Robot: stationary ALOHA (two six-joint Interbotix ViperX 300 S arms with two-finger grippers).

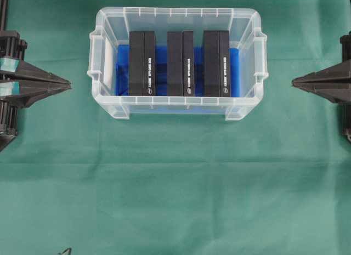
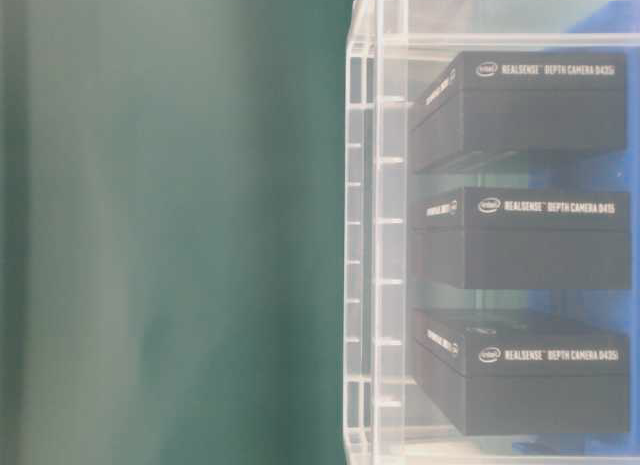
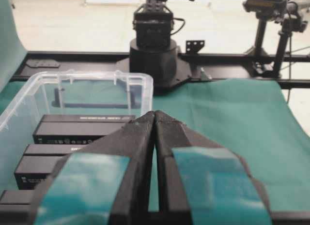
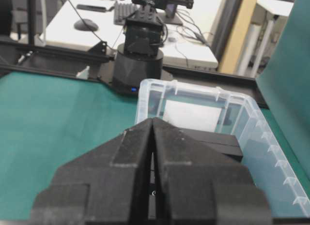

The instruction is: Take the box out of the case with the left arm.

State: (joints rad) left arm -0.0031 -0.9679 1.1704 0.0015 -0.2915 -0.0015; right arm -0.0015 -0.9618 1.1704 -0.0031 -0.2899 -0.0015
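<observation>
A: We start at the far left of the overhead view, where the left gripper (image 1: 68, 84) sits parked over the green cloth (image 1: 175, 183), its tip aimed toward the case (image 1: 108, 96) and well apart from it.

B: And we see from its own wrist camera that the fingers (image 3: 135, 138) are pressed together, tip to tip, nothing pinched between them. Teal pads (image 3: 82, 181) show on the near side of each finger.

A: Moving right, we reach the case, clear plastic with rim handles and a blue sheet (image 1: 123, 68) lining the bottom. It stands between the two arms, toward the top of the overhead view.

B: Inside we count three black boxes standing on edge in a row. The left box (image 1: 142, 63), the middle box (image 1: 180, 63), then the right box (image 1: 216, 63), each with white lettering along one narrow face. Gaps between them let the blue show through.

A: The table-level view gives us that lettering clearly: depth camera packaging on all three.

B: All three remain in the case, none touched by either arm.

A: Finally, far right, the right gripper (image 1: 294, 83) mirrors the left, clear of the case.

B: Its wrist view shows us its fingers (image 4: 135, 138) closed flush against each other, empty.
</observation>
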